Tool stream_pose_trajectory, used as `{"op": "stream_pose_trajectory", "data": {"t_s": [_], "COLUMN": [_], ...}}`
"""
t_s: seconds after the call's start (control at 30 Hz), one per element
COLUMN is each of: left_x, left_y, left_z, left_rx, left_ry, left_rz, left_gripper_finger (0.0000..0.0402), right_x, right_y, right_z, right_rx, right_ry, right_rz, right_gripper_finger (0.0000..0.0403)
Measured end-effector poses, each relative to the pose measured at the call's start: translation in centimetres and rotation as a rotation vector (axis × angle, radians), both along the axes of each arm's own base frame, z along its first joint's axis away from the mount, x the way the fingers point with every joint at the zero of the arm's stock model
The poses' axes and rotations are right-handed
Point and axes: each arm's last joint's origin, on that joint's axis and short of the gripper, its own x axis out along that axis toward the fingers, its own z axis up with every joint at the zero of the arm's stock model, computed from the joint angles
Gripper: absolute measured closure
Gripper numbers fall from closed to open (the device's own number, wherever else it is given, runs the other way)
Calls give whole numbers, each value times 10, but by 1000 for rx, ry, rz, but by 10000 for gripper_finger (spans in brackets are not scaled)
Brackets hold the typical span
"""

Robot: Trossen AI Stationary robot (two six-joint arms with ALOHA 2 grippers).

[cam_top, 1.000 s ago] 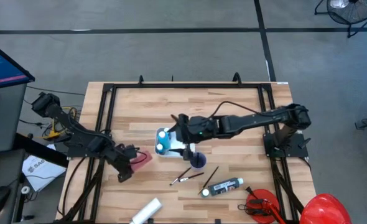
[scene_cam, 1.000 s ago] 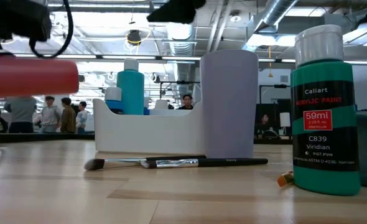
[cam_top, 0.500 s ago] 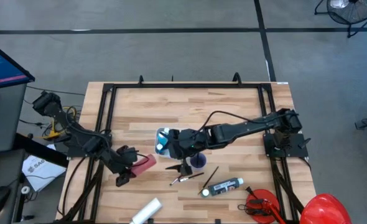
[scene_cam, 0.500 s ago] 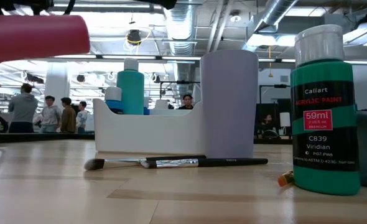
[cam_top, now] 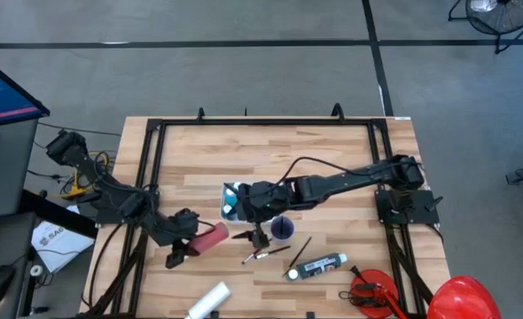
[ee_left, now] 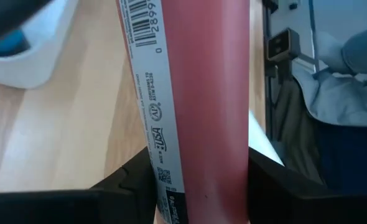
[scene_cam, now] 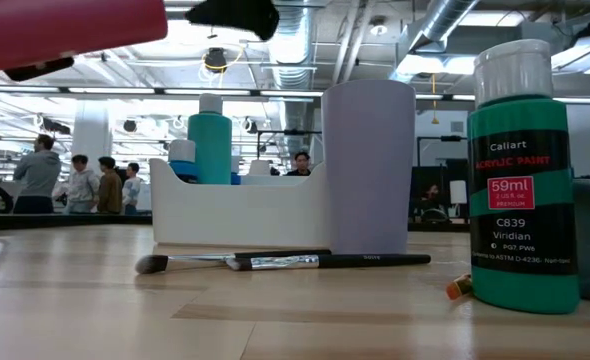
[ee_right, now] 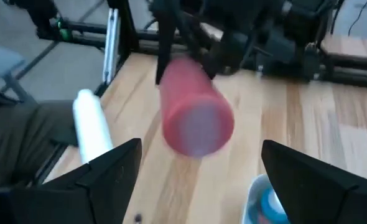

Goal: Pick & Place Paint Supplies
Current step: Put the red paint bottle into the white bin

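overhead view, table-level view, two wrist close-ups

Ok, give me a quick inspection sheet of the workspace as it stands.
Surface: wooden table.
Job's things: red tube in left gripper; white caddy holding a teal bottle; brushes; black tube; white tube; green paint bottle.
Clutter: red dome, red tool.
Grippers: left fingers clamp the red tube; right gripper, fingers open, by the caddy.
Cables: one along right arm.
Surroundings: people behind.
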Motion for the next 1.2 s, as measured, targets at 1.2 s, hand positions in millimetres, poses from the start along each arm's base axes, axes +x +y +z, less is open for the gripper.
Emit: {"op": "stream_pose_trajectory", "data": {"t_s": [1.2], "left_x": [19], "left_y": [17], "left_z": [8], "left_rx": [74], "left_ry": [-143], "left_rz": [5], "left_gripper_finger": [238], "right_x": [27], "right_y": [0], "right_z": [-9], "right_rx": [63], "right_ry": [-5], "right_rz": [55], "right_gripper_finger": [77]}}
